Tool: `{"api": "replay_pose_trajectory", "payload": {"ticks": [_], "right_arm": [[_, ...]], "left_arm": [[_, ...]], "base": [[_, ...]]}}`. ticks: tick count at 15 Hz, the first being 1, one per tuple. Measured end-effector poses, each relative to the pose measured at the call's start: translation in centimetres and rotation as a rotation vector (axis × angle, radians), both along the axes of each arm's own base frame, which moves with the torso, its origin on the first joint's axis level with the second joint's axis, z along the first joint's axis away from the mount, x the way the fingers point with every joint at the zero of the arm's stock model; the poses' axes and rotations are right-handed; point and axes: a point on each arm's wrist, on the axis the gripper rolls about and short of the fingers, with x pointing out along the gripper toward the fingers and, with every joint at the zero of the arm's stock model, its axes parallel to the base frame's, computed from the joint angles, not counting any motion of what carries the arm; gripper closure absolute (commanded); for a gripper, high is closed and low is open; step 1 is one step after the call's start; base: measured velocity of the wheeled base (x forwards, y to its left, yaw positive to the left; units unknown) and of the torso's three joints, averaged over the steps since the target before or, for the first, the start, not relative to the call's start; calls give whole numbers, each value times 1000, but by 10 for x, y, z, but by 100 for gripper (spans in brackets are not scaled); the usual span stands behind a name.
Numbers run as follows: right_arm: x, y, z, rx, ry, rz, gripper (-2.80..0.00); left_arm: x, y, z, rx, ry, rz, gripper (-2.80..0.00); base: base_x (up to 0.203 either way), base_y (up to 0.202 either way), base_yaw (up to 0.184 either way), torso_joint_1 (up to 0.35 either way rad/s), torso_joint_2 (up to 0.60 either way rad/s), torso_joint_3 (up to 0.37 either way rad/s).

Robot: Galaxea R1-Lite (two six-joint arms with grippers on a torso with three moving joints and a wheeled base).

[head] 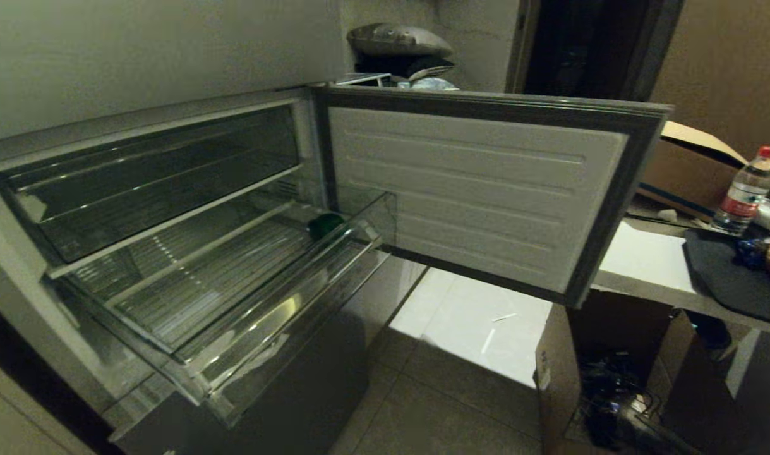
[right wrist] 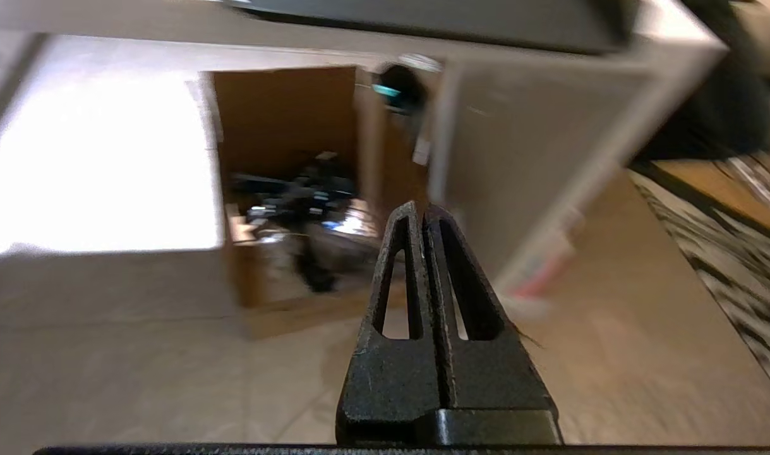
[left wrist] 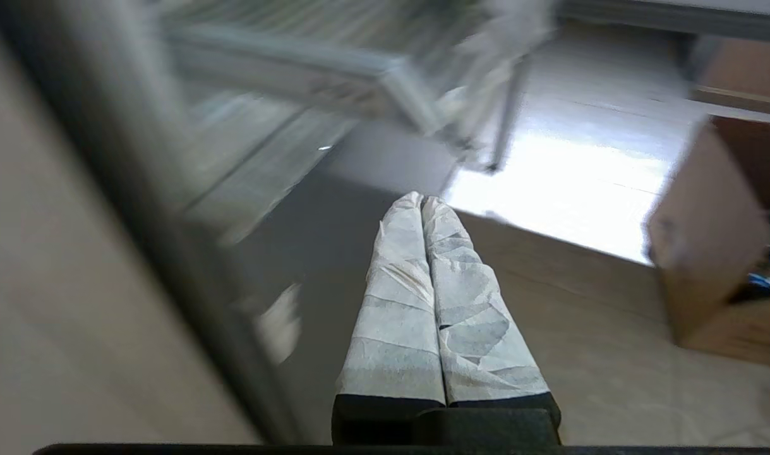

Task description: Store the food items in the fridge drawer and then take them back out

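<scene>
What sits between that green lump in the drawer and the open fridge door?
Only the drawer's clear side wall separates the green lump from the door, per the head view.

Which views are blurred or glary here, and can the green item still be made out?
Head view: dim but steady, glare on the fridge drawer lip, the green food item readable at its far right corner. Left wrist view: background smeared, sunlit floor patch washed out. Right wrist view: background blurred, floor blown out; neither wrist view shows the item.

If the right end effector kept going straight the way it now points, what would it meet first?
Probably the open cardboard box on the floor: the shut right end effector points toward it and nothing shows between. Depth is unclear, and the pale table leg stands close beside that line.
</scene>
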Motion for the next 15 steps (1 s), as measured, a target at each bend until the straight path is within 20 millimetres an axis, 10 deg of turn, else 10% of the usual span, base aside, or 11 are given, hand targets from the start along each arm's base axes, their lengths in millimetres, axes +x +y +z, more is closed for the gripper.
{"api": "replay_pose_trajectory", "payload": {"ticks": [15], "right_arm": [[-1,3,6,66,23,16,0]], "left_arm": [[0,0,0,1,0,0,0]], "base": [[0,0,-6,0,0,0]]}}
